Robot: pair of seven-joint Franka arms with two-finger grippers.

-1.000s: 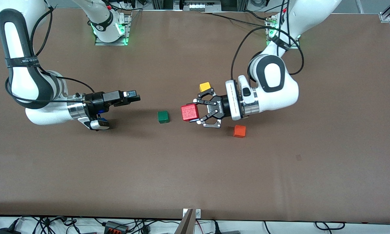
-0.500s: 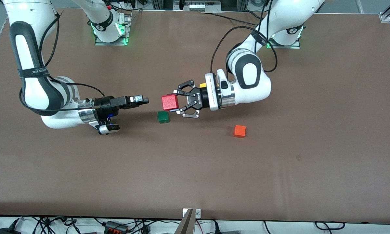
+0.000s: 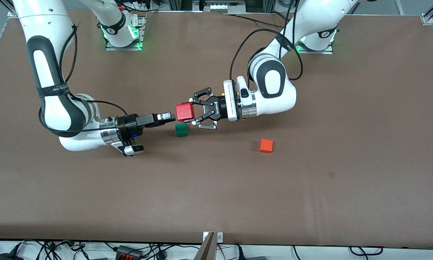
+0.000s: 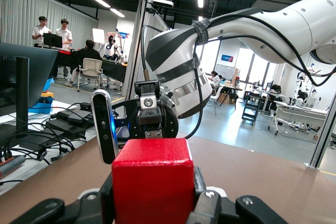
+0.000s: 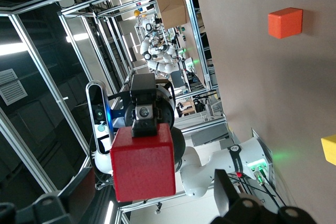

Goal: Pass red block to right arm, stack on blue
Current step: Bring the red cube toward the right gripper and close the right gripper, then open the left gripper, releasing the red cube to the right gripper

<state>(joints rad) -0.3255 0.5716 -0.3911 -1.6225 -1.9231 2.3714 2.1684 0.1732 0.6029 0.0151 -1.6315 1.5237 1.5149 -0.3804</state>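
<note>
The brown table (image 3: 310,202) fills the front view, with both white arms reaching in over its middle from their bases. The right arm (image 3: 63,108) bends down low toward its own end of the table and stretches its slim black wrist toward the middle; the left arm (image 3: 274,86) comes from its end and lies level above the table, its wrist pointing at the other. The left gripper (image 3: 190,112), the wide linked claw, is up in the air over the table just above the green cube (image 3: 181,130) and is pinching the red block (image 3: 185,111) between its fingers, so the block hangs clear of the table. The right gripper (image 3: 170,117) hangs level with the block and right at its face, its two fingers spread wide and not gripping anything; whether a fingertip already touches the block cannot be told. In the left wrist view the red block (image 4: 153,182) sits in the claw with the right gripper (image 4: 148,129) straight ahead of it. The orange cube (image 3: 266,145) rests nearer to the front camera, toward the left arm's end. A sliver of a yellow cube (image 3: 223,95) peeks out by the left wrist.
</note>
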